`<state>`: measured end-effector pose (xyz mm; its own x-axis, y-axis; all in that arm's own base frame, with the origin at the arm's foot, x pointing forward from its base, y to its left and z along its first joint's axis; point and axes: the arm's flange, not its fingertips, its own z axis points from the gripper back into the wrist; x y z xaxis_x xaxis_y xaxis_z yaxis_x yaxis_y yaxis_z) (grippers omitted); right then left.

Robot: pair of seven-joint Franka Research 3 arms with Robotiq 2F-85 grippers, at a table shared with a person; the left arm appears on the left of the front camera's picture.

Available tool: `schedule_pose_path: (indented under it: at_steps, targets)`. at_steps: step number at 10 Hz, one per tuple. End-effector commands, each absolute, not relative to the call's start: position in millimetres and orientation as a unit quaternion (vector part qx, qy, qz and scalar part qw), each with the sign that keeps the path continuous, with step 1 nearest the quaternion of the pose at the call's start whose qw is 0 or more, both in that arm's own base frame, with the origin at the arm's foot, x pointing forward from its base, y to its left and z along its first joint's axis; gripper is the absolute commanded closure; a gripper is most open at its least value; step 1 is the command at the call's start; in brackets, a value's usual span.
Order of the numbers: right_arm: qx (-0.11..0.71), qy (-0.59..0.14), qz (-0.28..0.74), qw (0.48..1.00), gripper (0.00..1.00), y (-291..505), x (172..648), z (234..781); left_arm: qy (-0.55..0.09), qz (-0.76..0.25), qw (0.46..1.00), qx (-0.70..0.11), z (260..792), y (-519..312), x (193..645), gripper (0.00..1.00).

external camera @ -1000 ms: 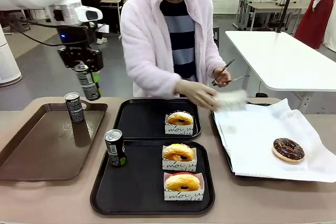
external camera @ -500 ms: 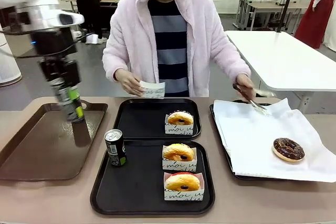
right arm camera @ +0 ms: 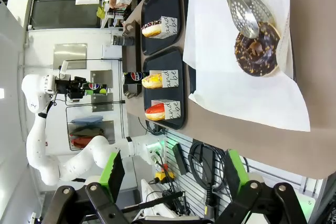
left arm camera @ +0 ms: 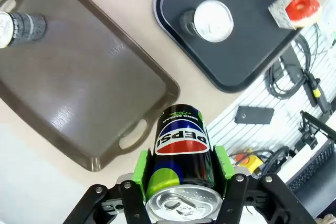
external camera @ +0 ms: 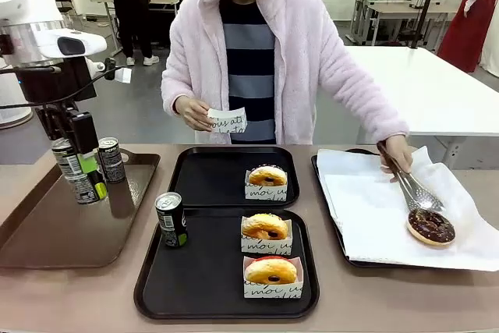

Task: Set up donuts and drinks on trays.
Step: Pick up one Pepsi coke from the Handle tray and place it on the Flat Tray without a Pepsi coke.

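Altogether four donuts (external camera: 266, 226), four trays (external camera: 204, 272), three cans (external camera: 171, 220), left fingers (left arm camera: 140, 169) clamping one can (left arm camera: 182, 140), right fingers (right arm camera: 115, 174) spread empty

Tan tbl (external camera: 78, 298), 4 trays sitting flat directly on it. Brown tray (external camera: 54, 232) at robot's left end, handle cutout in far rim, left side cut off by frame. Middle: 2 matching black trays in a column. Near black tray (external camera: 203, 271) is close to robot-side tbl edge, far black tray (external camera: 210, 181) right behind it; rims touching or nearly, can't tell. Right: dark paper-lined tray (external camera: 360, 263), white paper (external camera: 366, 208) covering most of it, only left + near rim visible. Bare tbl strip btw brown tray and black pair, narrower gap btw black pair and paper-lined tray.
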<state>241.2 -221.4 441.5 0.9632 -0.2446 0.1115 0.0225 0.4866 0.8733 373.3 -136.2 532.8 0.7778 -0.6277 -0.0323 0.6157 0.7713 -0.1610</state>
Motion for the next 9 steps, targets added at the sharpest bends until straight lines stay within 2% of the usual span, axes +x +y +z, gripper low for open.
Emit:
schedule_pose_path:
  at_steps: [1, 6, 7, 8, 9]
  targets:
    - [0.509, -0.122, -0.072, 0.849, 0.00, -222, 242, 442, 0.020, -0.297, 0.954, -0.043, 536, -138, 391, 0.41]
    - [0.509, -0.122, -0.072, 0.849, 0.00, -222, 242, 442, 0.023, -0.268, 0.963, -0.030, 531, -168, 458, 0.41]
    - [0.509, -0.122, -0.072, 0.849, 0.00, -222, 242, 442, 0.005, -0.243, 0.970, -0.008, 534, -173, 461, 0.41]
    - [0.509, -0.122, -0.072, 0.849, 0.00, -222, 242, 442, 0.026, -0.277, 0.959, -0.047, 523, -161, 448, 0.41]
    - [0.509, -0.122, -0.072, 0.849, 0.00, -222, 242, 442, 0.026, -0.277, 0.959, -0.047, 523, -161, 448, 0.41]
